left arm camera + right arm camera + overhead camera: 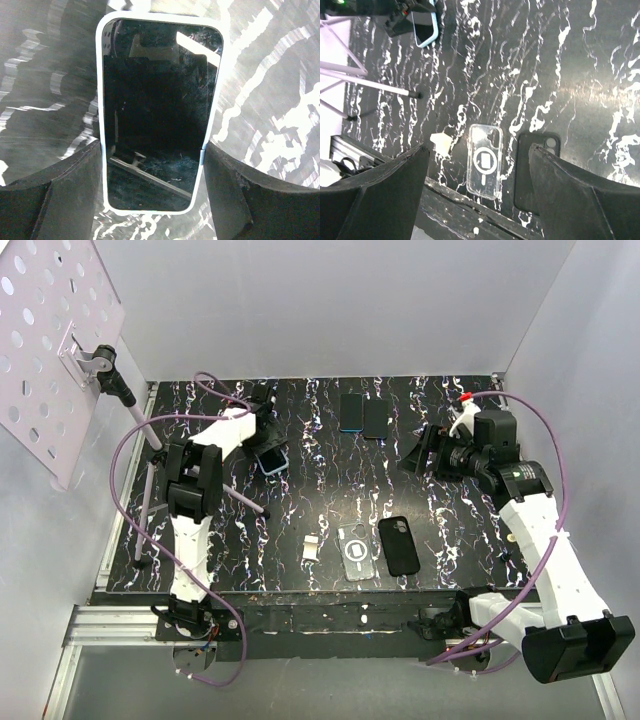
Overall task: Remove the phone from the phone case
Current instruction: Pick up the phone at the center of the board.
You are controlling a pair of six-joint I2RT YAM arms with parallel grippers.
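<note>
The phone [157,115] lies screen up in a pale blue phone case [150,15] at the far left of the table [330,490]. The left fingers [60,195] are closed across the case's width, pressed to both long edges close to one end. The right fingers [375,195] are spread wide with nothing between them, held high over the right of the table.

The phone looks stiff, flat and glossy, so it is likely slippery on its glass and could crack if bent or dropped. The case rim is probably soft enough to peel. A hold on the long edges seems safest, with the rim pushed back at a corner.

Counted:
- one cased phone
- two dark flat phones [350,412] side by side at the far middle, though I cannot tell whether these are phones or cases
- one clear case [358,550], lying near
- one black case [398,545] just to its right
- one small white piece [313,547]
</note>
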